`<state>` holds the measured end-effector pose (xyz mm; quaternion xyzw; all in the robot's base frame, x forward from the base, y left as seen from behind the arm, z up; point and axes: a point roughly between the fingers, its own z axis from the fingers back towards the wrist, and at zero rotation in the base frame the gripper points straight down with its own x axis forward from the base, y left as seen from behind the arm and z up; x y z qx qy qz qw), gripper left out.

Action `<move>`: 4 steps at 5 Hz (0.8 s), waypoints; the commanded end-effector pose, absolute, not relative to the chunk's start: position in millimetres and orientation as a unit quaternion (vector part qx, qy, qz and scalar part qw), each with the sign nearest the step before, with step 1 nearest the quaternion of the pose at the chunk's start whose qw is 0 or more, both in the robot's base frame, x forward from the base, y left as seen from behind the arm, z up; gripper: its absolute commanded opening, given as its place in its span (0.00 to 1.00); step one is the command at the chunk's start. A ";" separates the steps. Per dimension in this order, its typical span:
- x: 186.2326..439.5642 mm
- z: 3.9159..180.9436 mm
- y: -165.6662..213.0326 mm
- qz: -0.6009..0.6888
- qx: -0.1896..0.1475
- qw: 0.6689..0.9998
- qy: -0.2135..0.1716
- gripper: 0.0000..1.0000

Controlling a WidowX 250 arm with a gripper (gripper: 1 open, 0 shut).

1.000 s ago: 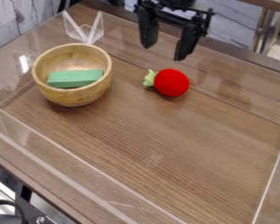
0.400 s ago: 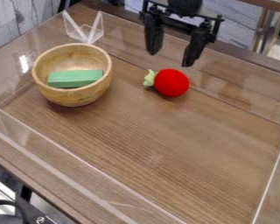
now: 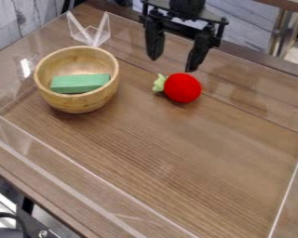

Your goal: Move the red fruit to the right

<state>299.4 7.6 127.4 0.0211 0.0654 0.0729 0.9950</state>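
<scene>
The red fruit (image 3: 182, 87) is a small round bright red toy with a light green leafy piece on its left side, lying on the wooden table near the middle. My gripper (image 3: 179, 54) hangs pointing down just behind and above it, black fingers (image 3: 153, 42) spread wide and open, nothing between them. The fingertips stay clear of the fruit.
A wooden bowl (image 3: 60, 99) holding a green rectangular block (image 3: 83, 82) stands at the left. Clear plastic walls (image 3: 89, 30) border the table at the back, left and front edges. Bare wood lies to the right of the fruit.
The gripper has shifted slightly left and turned a little about its vertical axis, staying open. The fruit and the bowl have not moved.
</scene>
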 end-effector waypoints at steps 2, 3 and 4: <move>296.7 144.1 16.5 0.051 0.019 0.998 0.045 1.00; 284.7 153.9 34.1 0.050 0.015 0.998 0.040 1.00; 269.8 161.2 65.9 0.093 0.012 0.995 0.027 1.00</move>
